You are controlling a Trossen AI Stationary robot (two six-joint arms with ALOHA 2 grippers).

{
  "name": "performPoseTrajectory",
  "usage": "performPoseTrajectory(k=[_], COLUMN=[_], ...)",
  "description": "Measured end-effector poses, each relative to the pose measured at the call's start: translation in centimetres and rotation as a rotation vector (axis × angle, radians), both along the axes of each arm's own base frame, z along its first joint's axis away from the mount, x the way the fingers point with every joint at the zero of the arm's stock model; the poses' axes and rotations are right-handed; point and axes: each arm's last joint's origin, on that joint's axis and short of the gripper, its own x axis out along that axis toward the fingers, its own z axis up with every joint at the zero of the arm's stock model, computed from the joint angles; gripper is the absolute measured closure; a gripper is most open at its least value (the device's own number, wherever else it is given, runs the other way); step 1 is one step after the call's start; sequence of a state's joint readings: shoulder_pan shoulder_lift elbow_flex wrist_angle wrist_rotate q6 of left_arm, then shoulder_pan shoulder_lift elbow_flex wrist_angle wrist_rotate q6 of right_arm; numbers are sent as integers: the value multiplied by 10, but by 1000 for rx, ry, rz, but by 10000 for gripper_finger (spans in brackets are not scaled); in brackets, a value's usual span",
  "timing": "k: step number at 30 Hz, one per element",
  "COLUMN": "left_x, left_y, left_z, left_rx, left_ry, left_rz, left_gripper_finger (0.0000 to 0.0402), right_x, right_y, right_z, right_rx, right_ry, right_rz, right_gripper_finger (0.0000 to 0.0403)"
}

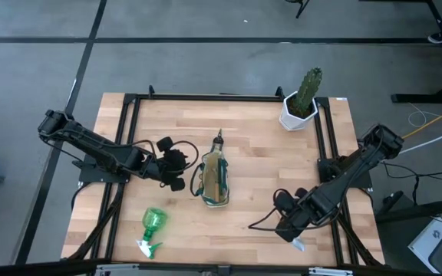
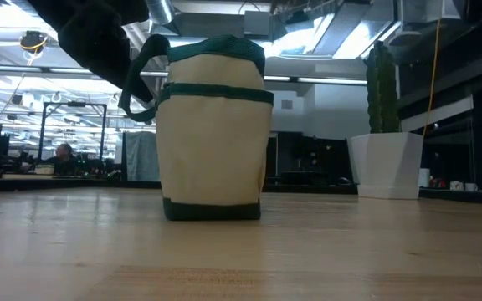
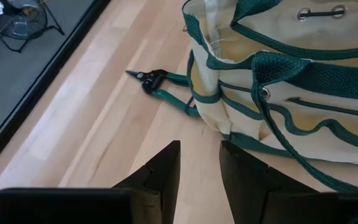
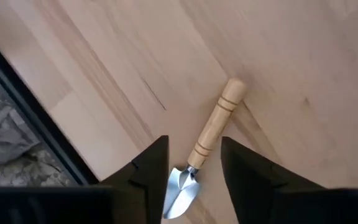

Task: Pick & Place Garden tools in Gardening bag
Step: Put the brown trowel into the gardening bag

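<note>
Right gripper (image 4: 194,180) open, hovering well above trowel (image 4: 205,149); we fear a slipping, tilting lift; left gripper (image 3: 199,168) slightly open beside bag (image 3: 278,81).

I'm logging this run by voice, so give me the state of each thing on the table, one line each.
Gardening bag: upright, mouth open.
Pruning shears: flat on table, against the bag.
Spray bottle: on its side, outside the bag.
Trowel: flat on table, below open fingers, not gripped.
Cactus: upright in pot.
Left gripper: slightly open, empty, beside bag.
Right gripper: open, over trowel.
</note>
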State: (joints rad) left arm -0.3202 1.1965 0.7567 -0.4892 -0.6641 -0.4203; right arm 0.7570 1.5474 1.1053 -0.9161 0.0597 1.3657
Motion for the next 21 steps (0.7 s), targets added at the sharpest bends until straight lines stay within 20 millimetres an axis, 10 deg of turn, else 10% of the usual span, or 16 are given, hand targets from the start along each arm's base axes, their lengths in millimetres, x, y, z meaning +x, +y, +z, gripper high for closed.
performPoseTrajectory(k=[21], left_x=[0], left_y=[0], left_z=[0], left_rx=[-10], left_ry=[-18], left_rz=[29], left_gripper_finger=[291], right_x=[7], right_y=[12], right_z=[-38], right_rx=[-130], right_ry=[74], right_rz=[6], right_gripper_finger=[197])
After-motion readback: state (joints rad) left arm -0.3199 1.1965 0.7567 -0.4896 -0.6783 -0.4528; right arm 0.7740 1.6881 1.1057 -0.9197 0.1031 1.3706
